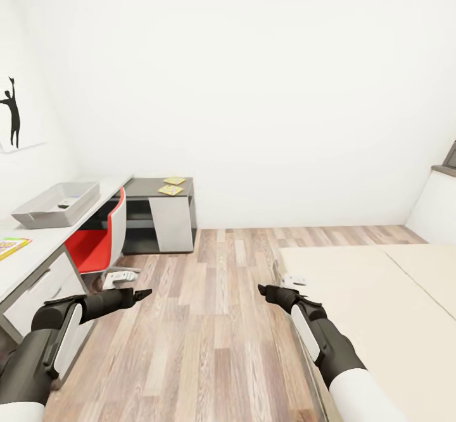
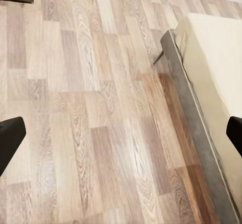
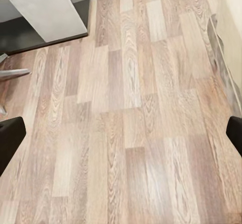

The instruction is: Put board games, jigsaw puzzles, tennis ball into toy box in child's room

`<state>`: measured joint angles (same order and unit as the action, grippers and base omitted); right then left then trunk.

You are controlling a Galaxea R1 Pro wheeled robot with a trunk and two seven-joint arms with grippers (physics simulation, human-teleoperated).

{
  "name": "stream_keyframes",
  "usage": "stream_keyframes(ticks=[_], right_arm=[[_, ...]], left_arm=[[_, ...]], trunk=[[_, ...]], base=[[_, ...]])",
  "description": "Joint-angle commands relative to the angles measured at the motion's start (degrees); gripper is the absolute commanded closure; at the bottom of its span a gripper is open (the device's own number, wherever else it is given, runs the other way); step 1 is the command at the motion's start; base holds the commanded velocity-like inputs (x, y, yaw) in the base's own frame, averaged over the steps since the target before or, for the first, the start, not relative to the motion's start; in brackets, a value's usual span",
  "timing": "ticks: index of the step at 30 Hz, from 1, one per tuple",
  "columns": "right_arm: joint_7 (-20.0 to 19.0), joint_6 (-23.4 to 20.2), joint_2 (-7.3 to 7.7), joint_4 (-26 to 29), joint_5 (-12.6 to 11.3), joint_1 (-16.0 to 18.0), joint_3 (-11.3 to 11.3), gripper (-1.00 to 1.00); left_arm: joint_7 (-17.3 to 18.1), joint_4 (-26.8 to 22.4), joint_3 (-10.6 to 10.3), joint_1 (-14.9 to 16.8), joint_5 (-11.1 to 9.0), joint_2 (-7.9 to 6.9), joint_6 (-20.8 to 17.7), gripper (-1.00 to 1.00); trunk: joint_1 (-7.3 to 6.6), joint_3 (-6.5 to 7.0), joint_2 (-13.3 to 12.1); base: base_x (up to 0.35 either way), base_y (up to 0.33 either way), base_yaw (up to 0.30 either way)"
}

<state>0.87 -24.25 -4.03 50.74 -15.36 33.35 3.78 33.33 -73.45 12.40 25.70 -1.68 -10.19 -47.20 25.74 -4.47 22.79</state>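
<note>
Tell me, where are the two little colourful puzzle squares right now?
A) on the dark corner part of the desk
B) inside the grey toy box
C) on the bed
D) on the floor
A: in the head view the jigsaw puzzles lie flat on the dark grey corner section of the table, apart from the toy box that sits further along the light top.

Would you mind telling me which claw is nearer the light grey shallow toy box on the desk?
Left. The left claw hangs beside the desk below the light grey shallow toy box; the right claw is across the floor, by the cream bed.
</note>
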Motion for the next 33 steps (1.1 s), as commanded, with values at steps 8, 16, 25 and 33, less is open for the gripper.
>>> stream_keyframes(ticks=[8,16,25,33], right_arm=[[0.0,-0.35,-0.01,0.12,-0.47,0.05,0.0,-1.0],[-0.05,-0.36,-0.01,0.09,-0.55,0.05,0.0,-1.0],[-0.05,-0.36,-0.01,0.08,-0.53,0.05,0.0,-1.0],[-0.02,-0.36,-0.01,0.06,-0.44,0.05,0.0,-1.0]], left_arm=[[0.22,-0.03,0.08,0.05,-0.17,0.0,-0.42,-1.0],[0.24,-0.03,0.08,0.05,-0.19,0.0,-0.39,-1.0],[0.24,-0.03,0.08,0.05,-0.18,0.0,-0.43,-1.0],[0.19,-0.03,0.08,0.05,-0.19,0.0,-0.43,-1.0]], trunk=[[0.05,-0.13,0.13],[0.05,-0.13,0.13],[0.05,-0.13,0.13],[0.05,-0.13,0.13]], base=[[0.044,0.204,-0.222],[0.004,0.204,-0.273],[0.0,0.202,-0.278],[0.0,0.227,-0.279]])
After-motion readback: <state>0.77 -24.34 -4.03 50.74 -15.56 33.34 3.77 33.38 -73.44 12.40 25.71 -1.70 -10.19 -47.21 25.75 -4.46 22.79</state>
